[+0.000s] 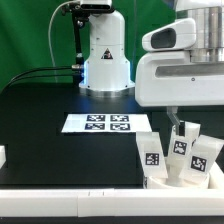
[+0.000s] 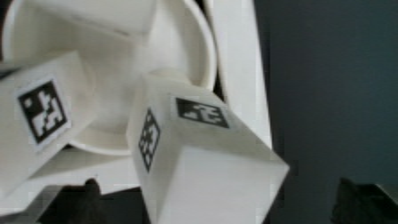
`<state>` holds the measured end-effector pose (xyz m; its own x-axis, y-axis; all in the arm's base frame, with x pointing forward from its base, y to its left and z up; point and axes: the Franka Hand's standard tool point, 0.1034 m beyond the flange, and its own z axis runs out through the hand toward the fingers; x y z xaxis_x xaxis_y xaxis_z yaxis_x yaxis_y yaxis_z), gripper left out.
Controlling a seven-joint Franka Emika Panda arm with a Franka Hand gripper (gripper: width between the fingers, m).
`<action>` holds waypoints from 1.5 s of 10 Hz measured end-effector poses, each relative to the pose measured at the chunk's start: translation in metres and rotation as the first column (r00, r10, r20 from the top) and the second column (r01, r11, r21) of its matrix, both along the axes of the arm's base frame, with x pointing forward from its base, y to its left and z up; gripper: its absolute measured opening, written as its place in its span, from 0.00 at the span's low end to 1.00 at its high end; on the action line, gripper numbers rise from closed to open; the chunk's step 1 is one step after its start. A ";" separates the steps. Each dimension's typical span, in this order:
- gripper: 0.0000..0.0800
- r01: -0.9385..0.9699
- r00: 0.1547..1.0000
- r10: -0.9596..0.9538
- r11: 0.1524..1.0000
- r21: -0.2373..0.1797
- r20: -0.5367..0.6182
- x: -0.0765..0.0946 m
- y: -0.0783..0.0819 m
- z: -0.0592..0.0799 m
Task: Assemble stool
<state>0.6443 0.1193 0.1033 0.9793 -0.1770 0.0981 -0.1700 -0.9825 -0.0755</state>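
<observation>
The white round stool seat [image 1: 160, 181] lies at the exterior view's lower right. Three blocky white legs with tags stand up from it: one [image 1: 152, 152], one [image 1: 181, 144] and one [image 1: 204, 156]. My gripper [image 1: 174, 122] hangs just above the right leg. In the wrist view the seat's dished inside [image 2: 107, 70] shows at the upper left and a tagged leg [image 2: 205, 150] stands between my dark fingertips [image 2: 75, 205]. The gripper [image 2: 217, 203] is open, with gaps between the leg and each fingertip. A second tagged leg [image 2: 39, 105] shows beside it.
The marker board [image 1: 108, 123] lies flat mid-table. A long white rail [image 1: 70, 203] runs along the front edge. A small white block [image 1: 3, 157] sits at the exterior view's left edge. The robot base [image 1: 105, 60] stands at the back.
</observation>
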 end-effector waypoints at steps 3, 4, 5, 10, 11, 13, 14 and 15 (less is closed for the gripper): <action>0.81 -0.453 0.891 0.448 0.887 -0.089 -0.071 -0.002 0.005 -0.008; 0.81 -0.537 0.843 0.528 0.839 -0.091 -0.102 -0.002 0.009 -0.009; 0.81 -0.575 0.818 0.574 0.810 -0.113 -0.044 0.006 0.002 -0.003; 0.81 -0.831 0.555 0.815 0.535 -0.153 -0.164 0.004 -0.003 -0.022; 0.81 -0.832 0.555 0.815 0.535 -0.149 -0.170 0.002 -0.003 -0.027; 0.78 -0.803 0.596 0.786 0.577 -0.152 -0.165 0.003 -0.004 -0.027; 0.56 -0.797 0.603 0.780 0.584 -0.153 -0.164 0.003 -0.004 -0.027; 0.56 -0.762 0.647 0.746 0.628 -0.155 -0.158 0.003 -0.004 -0.027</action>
